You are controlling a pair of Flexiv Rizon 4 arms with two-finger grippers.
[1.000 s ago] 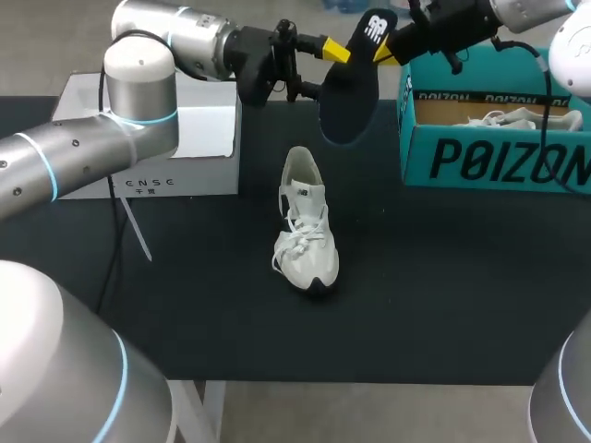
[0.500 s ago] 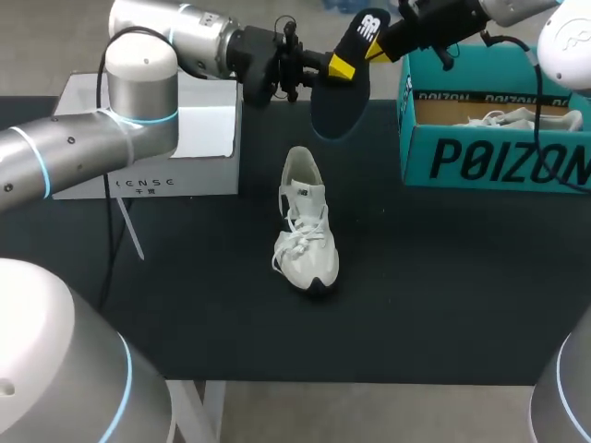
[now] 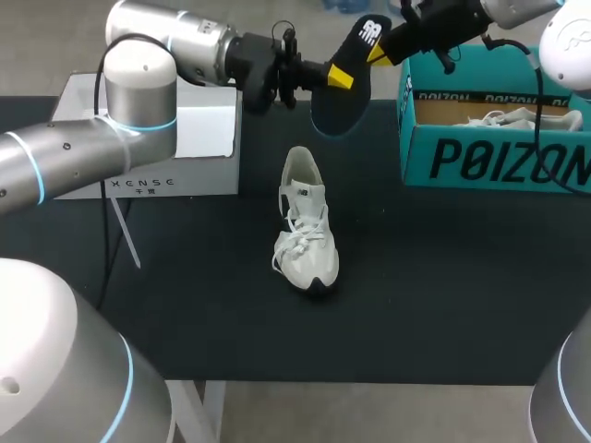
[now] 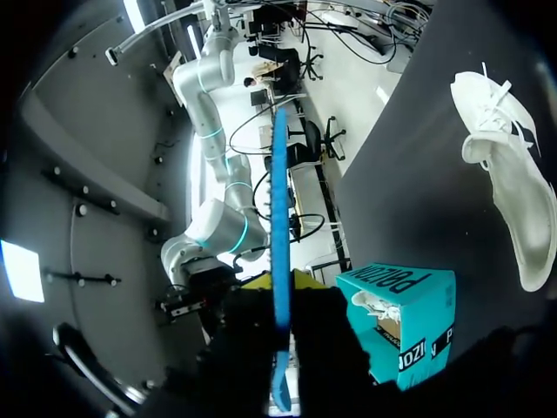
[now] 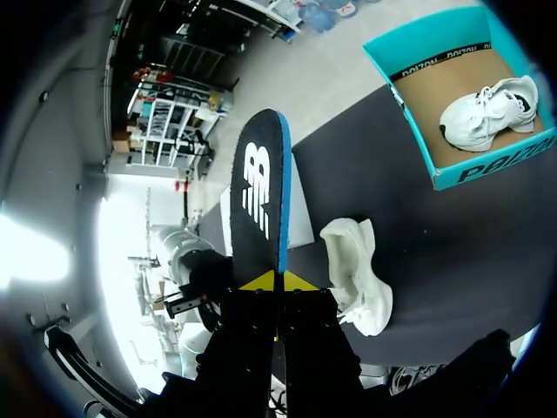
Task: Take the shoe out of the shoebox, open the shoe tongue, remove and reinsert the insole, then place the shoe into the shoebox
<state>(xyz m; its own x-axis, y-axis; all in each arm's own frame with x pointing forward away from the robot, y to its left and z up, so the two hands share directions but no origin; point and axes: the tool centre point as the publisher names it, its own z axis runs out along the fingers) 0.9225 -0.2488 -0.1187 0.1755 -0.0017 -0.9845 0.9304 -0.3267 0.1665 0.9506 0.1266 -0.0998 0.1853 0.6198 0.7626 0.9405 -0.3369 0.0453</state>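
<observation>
Hanging in the air over the far side of the table (image 3: 443, 277), the dark insole (image 3: 343, 100) is out of the shoe and gripped by both arms. The right gripper (image 3: 379, 53), reaching in from the far right, pinches the logo end. Its wrist view shows the yellow tips pressed to either face. The left gripper (image 3: 337, 76), coming from the far left, is closed on the insole lower down. From its own wrist camera the blue-rimmed insole runs edge-on straight between its fingers.

The white shoe (image 3: 307, 231) stands on its sole mid-table, toe towards the near edge and opening towards the far side, well apart from both grippers. The teal shoebox (image 3: 489, 161) stands at the far right with a second white shoe (image 3: 517, 118) inside. A white box (image 3: 185, 138) sits at the far left.

I judge the insole to be light, thin and floppy. Held by one end it will likely droop and twist, so a grip across its flat faces near the logo end should steer the toe into the shoe's mouth. The foam would probably crease if shoved. The shoe looks light and soft-walled and may slide when the insole pushes in, so it wants steadying at the heel collar.
</observation>
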